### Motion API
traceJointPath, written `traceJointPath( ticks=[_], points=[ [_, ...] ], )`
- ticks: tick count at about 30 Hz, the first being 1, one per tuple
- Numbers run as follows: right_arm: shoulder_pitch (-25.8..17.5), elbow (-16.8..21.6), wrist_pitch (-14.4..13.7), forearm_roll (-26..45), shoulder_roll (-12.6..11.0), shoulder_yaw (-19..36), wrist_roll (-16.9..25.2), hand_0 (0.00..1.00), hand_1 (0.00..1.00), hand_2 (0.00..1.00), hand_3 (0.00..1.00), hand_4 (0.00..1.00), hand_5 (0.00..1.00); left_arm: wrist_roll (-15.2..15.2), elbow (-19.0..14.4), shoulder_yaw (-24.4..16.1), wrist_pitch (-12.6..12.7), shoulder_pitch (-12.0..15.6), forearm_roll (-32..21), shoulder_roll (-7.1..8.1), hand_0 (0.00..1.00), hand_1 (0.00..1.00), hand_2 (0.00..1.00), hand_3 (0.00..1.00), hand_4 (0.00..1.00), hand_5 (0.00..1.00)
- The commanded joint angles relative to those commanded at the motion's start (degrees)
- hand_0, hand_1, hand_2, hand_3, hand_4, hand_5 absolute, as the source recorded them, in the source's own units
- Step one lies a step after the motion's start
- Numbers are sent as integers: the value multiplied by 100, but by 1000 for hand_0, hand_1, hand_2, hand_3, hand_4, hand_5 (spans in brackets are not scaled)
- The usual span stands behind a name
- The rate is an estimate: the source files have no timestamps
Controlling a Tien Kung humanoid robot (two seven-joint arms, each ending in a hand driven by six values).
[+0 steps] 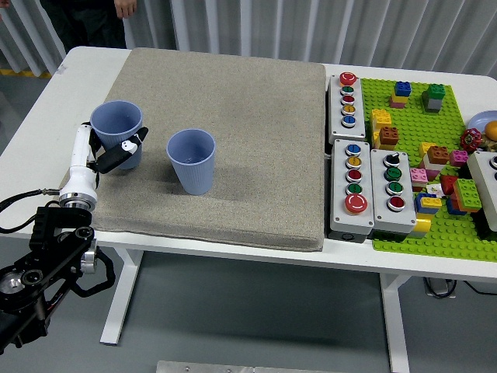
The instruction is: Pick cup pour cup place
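Note:
Two light blue plastic cups are over the grey mat [248, 132]. One cup [192, 160] stands upright and alone near the mat's middle left. The other cup [118, 130] is upright at the mat's left edge, a short gap from the first. My left hand [116, 151] is shut on this cup, with black and white fingers wrapped around its lower half. The black forearm runs down to the lower left corner. I cannot tell whether the held cup touches the mat. The right arm is out of sight.
Grey button boxes [348, 101] with coloured buttons line the mat's right edge. A green baseplate [458, 233] with several toy bricks lies at the far right. A person in dark clothes [81, 19] stands at the far left corner of the table.

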Motion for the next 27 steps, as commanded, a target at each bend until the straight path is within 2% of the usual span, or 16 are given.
traceJointPath(
  ticks=[11, 27],
  points=[
    [-9, 0, -1, -6, 2, -3, -1, 721, 680, 719, 691, 311, 332, -219, 77, 5, -51, 36, -399, -25, 591, 544, 582, 507, 780, 211],
    [-16, 0, -5, -15, 20, 7, -9, 719, 680, 720, 691, 311, 336, -271, 119, -32, -80, 180, -295, -38, 605, 557, 590, 507, 777, 217]
  ],
)
